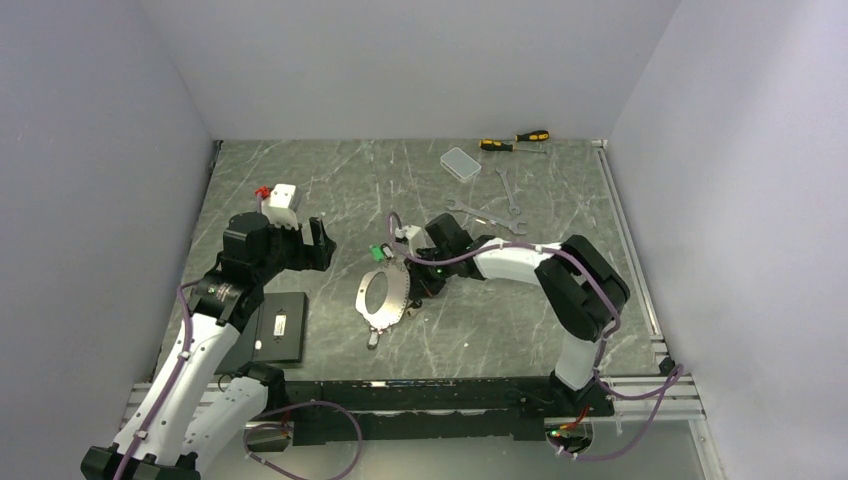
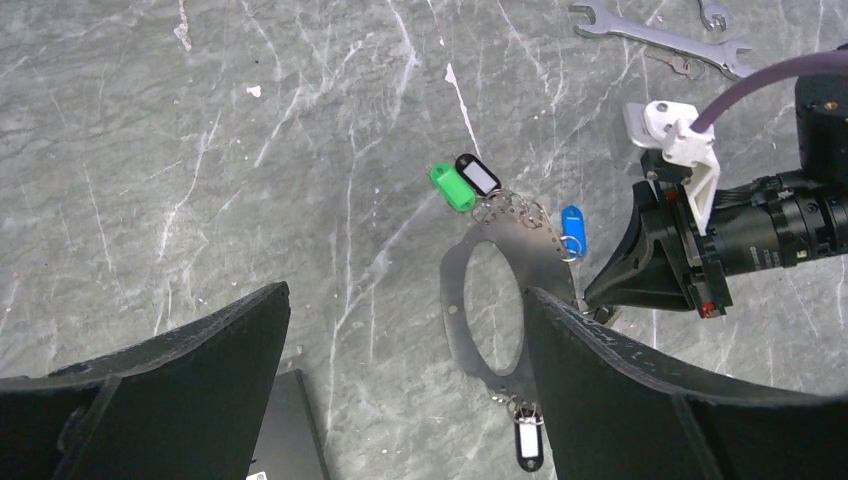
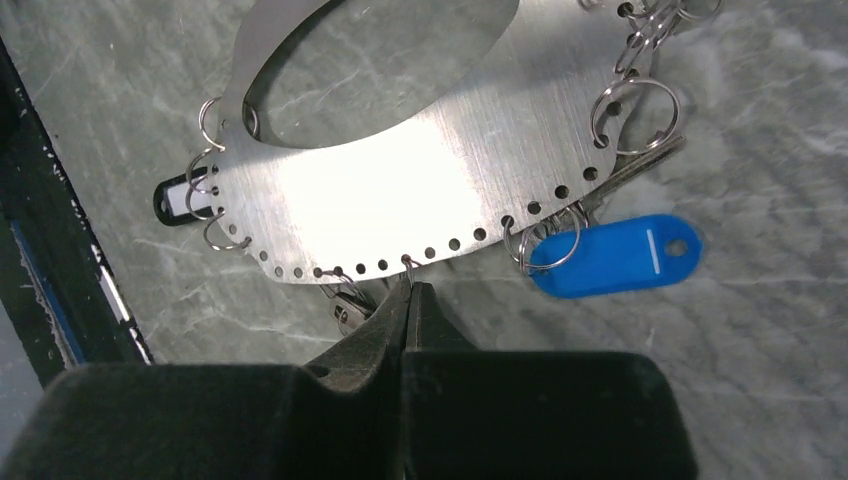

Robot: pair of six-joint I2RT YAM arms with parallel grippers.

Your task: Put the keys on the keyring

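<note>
Steel keyring (image 3: 400,180) lay flat, my right gripper (image 3: 408,295) pressed together at its rim. My left gripper (image 2: 405,300) hung spread, apart from it.

Reaches in from the right of the keyring (image 3: 430,170) with the right arm (image 1: 510,262), forearm stretched low and almost level, elbow folded back sharply. Pinches the right gripper (image 3: 410,300) fully together, both fingertips meeting right at the keyring's right-hand rim; cannot tell whether anything sits between them. Holds the left arm (image 1: 195,345) raised to the left of the keyring, wrist tipped downward. Spreads the left gripper (image 1: 300,248) wide, 2 fingers (image 2: 180,380) well apart, above the keyring and clear of it.
</note>
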